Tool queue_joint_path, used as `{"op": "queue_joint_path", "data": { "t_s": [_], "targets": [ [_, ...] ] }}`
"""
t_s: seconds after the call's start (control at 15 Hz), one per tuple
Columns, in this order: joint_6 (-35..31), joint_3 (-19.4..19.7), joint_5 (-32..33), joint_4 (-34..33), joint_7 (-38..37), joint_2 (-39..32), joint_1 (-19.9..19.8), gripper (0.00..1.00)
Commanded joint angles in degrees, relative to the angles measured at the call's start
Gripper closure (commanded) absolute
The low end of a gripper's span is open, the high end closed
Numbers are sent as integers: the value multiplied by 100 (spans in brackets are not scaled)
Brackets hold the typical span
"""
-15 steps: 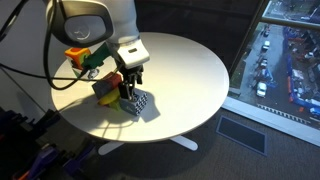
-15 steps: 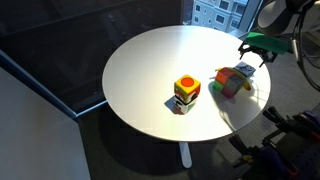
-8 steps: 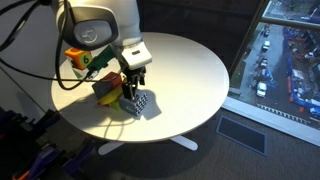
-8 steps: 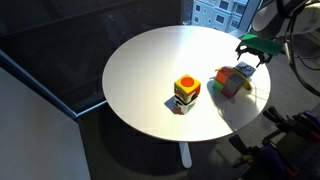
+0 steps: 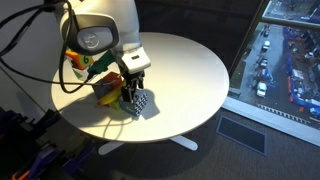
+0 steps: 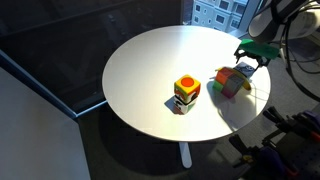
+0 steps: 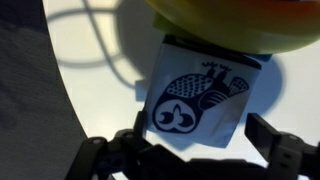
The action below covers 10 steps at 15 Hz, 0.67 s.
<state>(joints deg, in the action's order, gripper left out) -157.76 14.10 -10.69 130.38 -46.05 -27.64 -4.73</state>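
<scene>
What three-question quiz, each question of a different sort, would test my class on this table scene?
1. True or false: the gripper is open above the picture block, holding nothing.
2. The table top is: A square, B round, C triangular.
3. What colour is the circle on top of the cube nearer the middle?
Key: 1 true; 2 B; 3 orange.
</scene>
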Motion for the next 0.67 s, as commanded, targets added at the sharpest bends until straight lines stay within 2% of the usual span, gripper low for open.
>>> {"op": "queue_joint_path", "data": {
  "t_s": [0.0, 0.33, 0.4, 0.6],
  "targets": [
    [-42, 75, -82, -64, -104, -94, 100, 0],
    [-37, 93, -64, -63, -80, -146, 122, 0],
    [-43, 84, -65, -59, -54, -141, 114, 18],
    [-25, 68, -52, -44, 11, -90, 99, 41]
  ]
}}
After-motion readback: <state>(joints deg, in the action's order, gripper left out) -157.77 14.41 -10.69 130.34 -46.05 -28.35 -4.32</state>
